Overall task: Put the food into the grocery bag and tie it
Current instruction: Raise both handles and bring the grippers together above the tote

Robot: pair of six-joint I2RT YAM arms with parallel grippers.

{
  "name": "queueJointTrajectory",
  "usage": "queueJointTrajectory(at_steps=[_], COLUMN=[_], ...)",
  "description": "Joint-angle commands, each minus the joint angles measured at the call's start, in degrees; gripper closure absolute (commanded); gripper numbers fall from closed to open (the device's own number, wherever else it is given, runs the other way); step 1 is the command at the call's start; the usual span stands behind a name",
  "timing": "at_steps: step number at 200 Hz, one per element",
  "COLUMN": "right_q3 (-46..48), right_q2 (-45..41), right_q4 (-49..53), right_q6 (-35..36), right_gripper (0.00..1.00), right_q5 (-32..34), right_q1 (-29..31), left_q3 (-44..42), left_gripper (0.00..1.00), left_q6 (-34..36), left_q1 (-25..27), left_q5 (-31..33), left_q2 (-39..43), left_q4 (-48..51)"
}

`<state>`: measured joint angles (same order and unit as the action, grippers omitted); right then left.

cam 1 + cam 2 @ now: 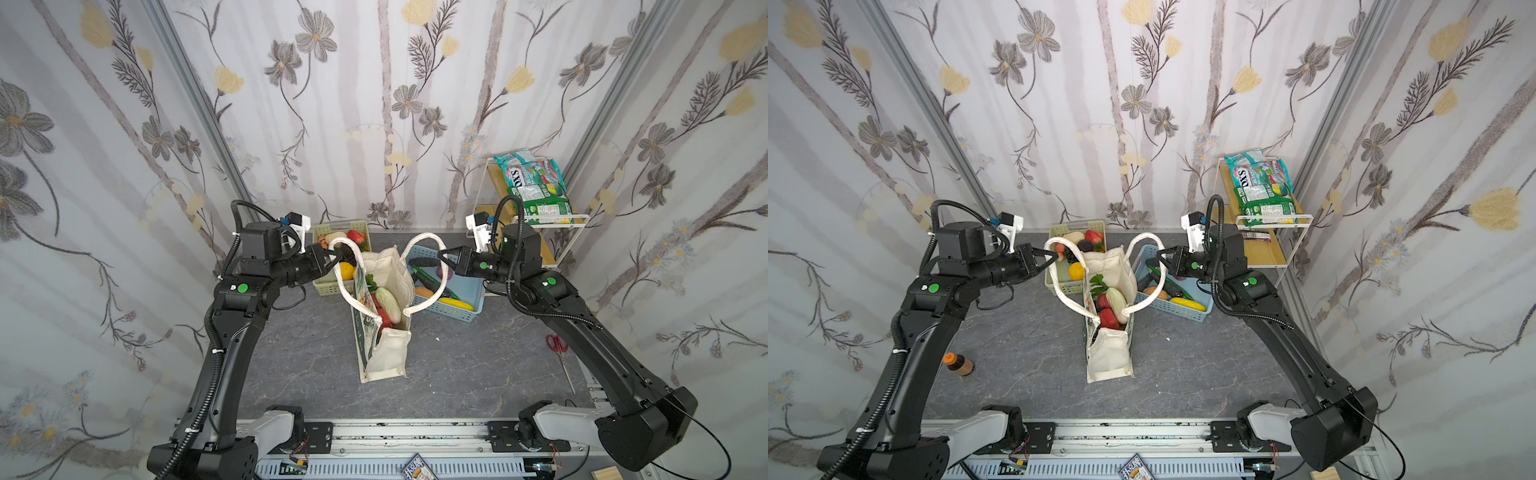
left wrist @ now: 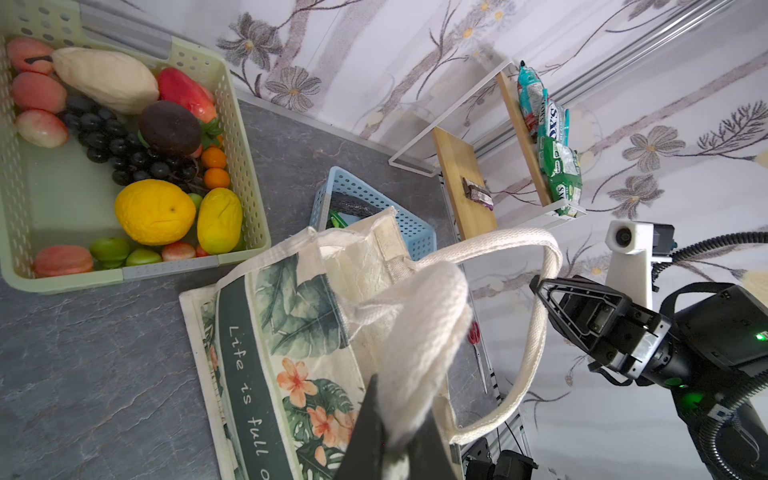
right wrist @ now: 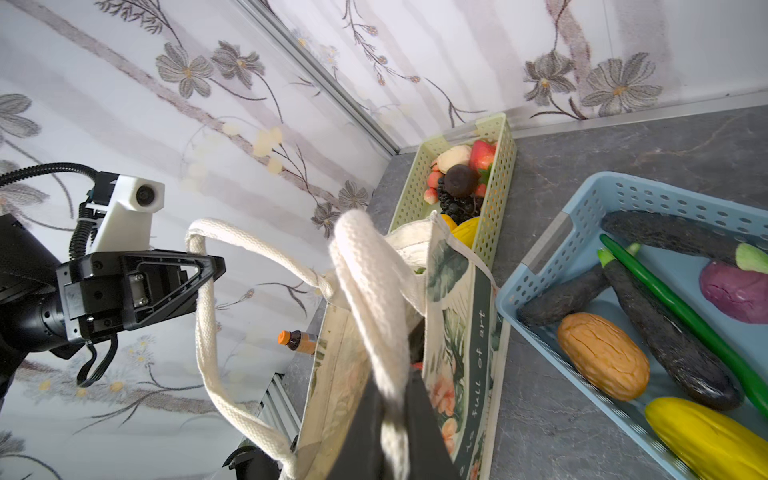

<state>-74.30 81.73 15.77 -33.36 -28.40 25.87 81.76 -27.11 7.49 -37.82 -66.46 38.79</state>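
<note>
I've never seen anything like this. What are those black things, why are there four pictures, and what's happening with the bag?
Those are two robot arms, a left arm and a right arm, each ending in a two-fingered gripper. Two pictures look down from two overhead cameras. The other two come from small cameras on the arms' wrists. On the grey table stands a cloth bag with toy vegetables inside, beside a green basket and a blue basket holding more. There are also a rack with snack packets, scissors and a small bottle. The left gripper is shut on the left strap and the right gripper on the right strap, holding them up and apart.
</note>
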Motion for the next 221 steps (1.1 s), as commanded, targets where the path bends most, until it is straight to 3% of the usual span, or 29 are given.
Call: queueJointTrajectory(at_steps=[1, 67, 167, 198, 221], right_q3=[-1.6, -3.6, -7.2, -9.3, -8.5], right_q2=[0.7, 4.3, 12.0, 13.9, 12.7], right_q4=[-6.4, -13.1, -12.6, -10.7, -8.6], right_q6=[1.8, 0.6, 1.9, 4.1, 5.1], right_gripper=[0.89, 0.89, 0.88, 0.89, 0.89], right_q5=[-2.5, -4.6, -10.8, -13.3, -11.8], right_q1=[1.9, 7.8, 11.0, 12.8, 12.6], left_q3=[1.2, 6.3, 9.4, 9.5, 9.1], left_gripper=[0.96, 0.96, 0.96, 0.96, 0.96], left_q6=[-1.3, -3.5, -3.4, -3.5, -2.3], left_q1=[1.8, 9.3, 15.9, 16.9, 16.8], left_q5=[-1.8, -0.9, 1.6, 4.2, 10.3], left_q2=[-0.5, -2.8, -5.5, -5.5, -5.1], left_q4=[-4.0, -8.4, -9.8, -9.4, -6.2])
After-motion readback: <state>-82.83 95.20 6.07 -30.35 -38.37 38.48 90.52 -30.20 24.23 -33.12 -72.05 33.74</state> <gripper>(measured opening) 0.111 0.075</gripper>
